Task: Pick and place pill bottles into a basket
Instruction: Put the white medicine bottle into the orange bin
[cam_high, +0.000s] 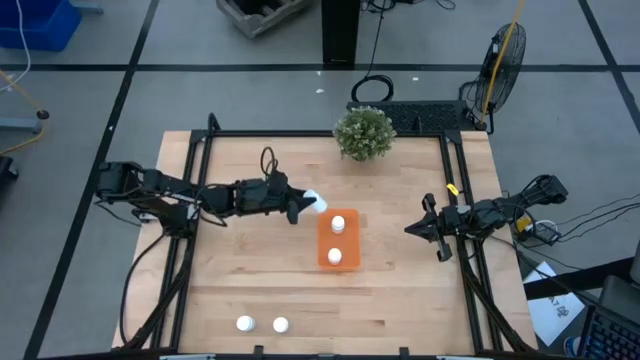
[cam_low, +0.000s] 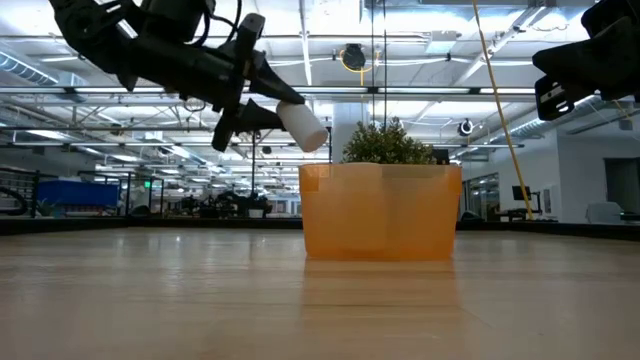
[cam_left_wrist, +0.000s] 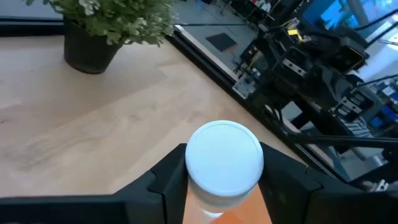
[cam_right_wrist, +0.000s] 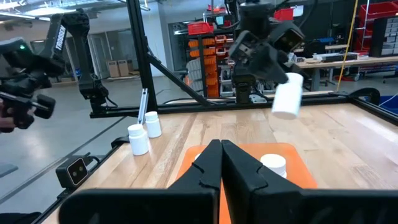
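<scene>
My left gripper is shut on a small white pill bottle, in the air just off the far-left corner of the orange tray. In the low view the bottle hangs above the tray's top edge. Two white bottles stand in the tray. Two more bottles stand upright on the table near its near edge. My right gripper is shut and empty, right of the tray, pointing at it. My left gripper pinches the bottle's round sides between its two fingers. It comes from the table's left, slanting down. The bottle lies along the fingers and sticks out past their tips, tilted with its free end lower, lifted clear of tray and table.
A round green potted plant stands at the far edge, behind the tray. Black frame rails run along the table's sides. Bare wood lies between the tray and the two near bottles.
</scene>
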